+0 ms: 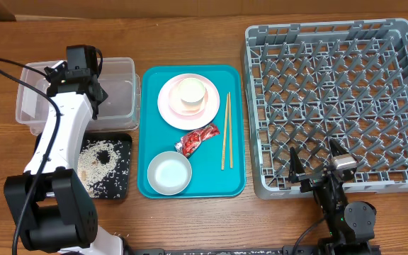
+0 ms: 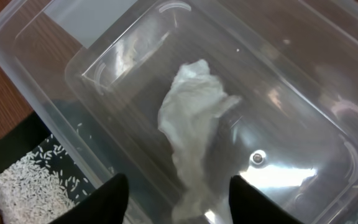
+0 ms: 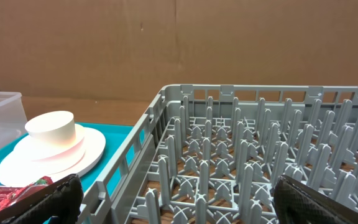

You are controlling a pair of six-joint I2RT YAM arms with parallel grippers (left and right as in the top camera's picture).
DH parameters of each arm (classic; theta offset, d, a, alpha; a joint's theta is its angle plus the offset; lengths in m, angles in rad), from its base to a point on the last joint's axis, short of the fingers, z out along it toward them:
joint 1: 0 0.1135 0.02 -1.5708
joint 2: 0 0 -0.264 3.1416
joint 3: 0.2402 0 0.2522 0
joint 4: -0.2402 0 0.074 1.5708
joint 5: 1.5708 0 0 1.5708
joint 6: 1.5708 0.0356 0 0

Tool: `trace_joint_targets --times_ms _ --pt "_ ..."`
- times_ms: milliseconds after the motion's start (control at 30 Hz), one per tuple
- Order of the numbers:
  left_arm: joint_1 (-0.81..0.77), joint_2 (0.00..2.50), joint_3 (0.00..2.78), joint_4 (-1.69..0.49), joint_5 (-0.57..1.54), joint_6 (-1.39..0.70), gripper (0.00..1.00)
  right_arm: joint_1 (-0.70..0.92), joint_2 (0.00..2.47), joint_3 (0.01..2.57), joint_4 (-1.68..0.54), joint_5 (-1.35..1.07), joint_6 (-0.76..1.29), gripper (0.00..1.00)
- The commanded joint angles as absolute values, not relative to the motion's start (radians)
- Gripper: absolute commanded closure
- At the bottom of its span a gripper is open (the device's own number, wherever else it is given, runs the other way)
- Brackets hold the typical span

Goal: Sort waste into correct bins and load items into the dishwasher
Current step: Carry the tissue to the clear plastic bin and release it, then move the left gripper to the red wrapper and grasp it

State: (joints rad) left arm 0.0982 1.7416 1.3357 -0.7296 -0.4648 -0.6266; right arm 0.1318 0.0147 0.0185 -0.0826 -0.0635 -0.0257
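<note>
The left end effector (image 2: 178,180) is hovering over the tub (image 1: 28,99) at the far left of the tabletop (image 1: 190,28), its fingers (image 2: 114,199) standing spread apart and pinching nothing. The tissue (image 2: 191,124) is lying crumpled inside the tub, its lower end reaching down between the two fingertips; whether it is touching either one, I cannot tell. The black tray (image 1: 122,166) is sitting just beside the tub on its near side, carrying the rice (image 1: 98,159) in a loose scatter.

The teal tray (image 1: 204,185) is resting between the tub and the rack (image 1: 331,99). On it the plate (image 1: 168,106) is occupying the far part, with the cup (image 1: 192,95) sitting on top; the wrapper (image 1: 198,138) is lying near the middle; the white bowl (image 1: 168,172) is standing upright at the near left corner; the chopsticks (image 1: 226,131) are lying side by side along the right edge.

The right end effector (image 3: 176,186) is hanging low at the rack's near edge, facing across the pegs; its fingers (image 3: 55,199) are standing wide apart and gripping nothing.
</note>
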Motion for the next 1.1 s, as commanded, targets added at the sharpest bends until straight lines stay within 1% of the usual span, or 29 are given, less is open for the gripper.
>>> trace_joint_targets --times_ms 0,33,67,233,333,367,467,500,567,633,700,767,933,1067 --pt "0.097 1.744 1.341 -0.727 -0.476 -0.615 0.27 0.136 0.003 0.008 -0.078 -0.064 -0.023 0.00" --pt "0.095 1.739 1.344 -0.735 -0.465 -0.602 0.23 0.136 0.003 0.008 -0.078 -0.064 -0.023 0.00" --pt "0.091 1.736 1.346 -0.746 -0.450 -0.597 0.20 0.136 0.003 0.008 -0.078 -0.064 -0.023 0.00" --pt "0.060 1.691 1.358 -0.806 -0.351 -0.585 0.20 0.136 0.003 0.008 -0.078 -0.064 -0.023 0.00" --pt "0.019 1.617 1.358 -0.838 -0.109 -0.391 0.20 0.136 0.003 0.008 -0.078 -0.064 -0.023 0.00" --pt "0.014 1.607 1.358 -0.841 -0.071 -0.362 0.20 0.136 0.003 0.008 -0.078 -0.064 -0.023 0.00" --pt "-0.008 1.563 1.358 -0.856 0.146 -0.209 0.18 0.136 0.003 0.008 -0.078 -0.064 -0.023 0.00" --pt "-0.014 1.552 1.358 -0.864 0.221 -0.173 0.17 0.136 0.003 0.008 -0.078 -0.064 -0.023 0.00" --pt "-0.023 1.544 1.358 -0.885 0.357 -0.113 0.11 0.136 0.003 0.008 -0.078 -0.064 -0.023 0.00" --pt "-0.031 1.546 1.358 -0.914 0.450 -0.067 0.09 0.136 0.003 0.008 -0.078 -0.064 -0.023 0.00" --pt "-0.040 1.549 1.357 -0.947 0.469 -0.059 0.09 0.136 0.003 0.008 -0.078 -0.064 -0.023 0.00" --pt "-0.050 1.553 1.357 -0.973 0.461 -0.059 0.12 0.136 0.003 0.008 -0.078 -0.064 -0.023 0.00" --pt "-0.079 1.577 1.356 -1.007 0.462 -0.059 0.12 0.136 0.003 0.008 -0.078 -0.064 -0.023 0.00" --pt "-0.123 1.607 1.356 -1.022 0.462 -0.059 0.16 0.136 0.003 0.008 -0.078 -0.064 -0.023 0.00"
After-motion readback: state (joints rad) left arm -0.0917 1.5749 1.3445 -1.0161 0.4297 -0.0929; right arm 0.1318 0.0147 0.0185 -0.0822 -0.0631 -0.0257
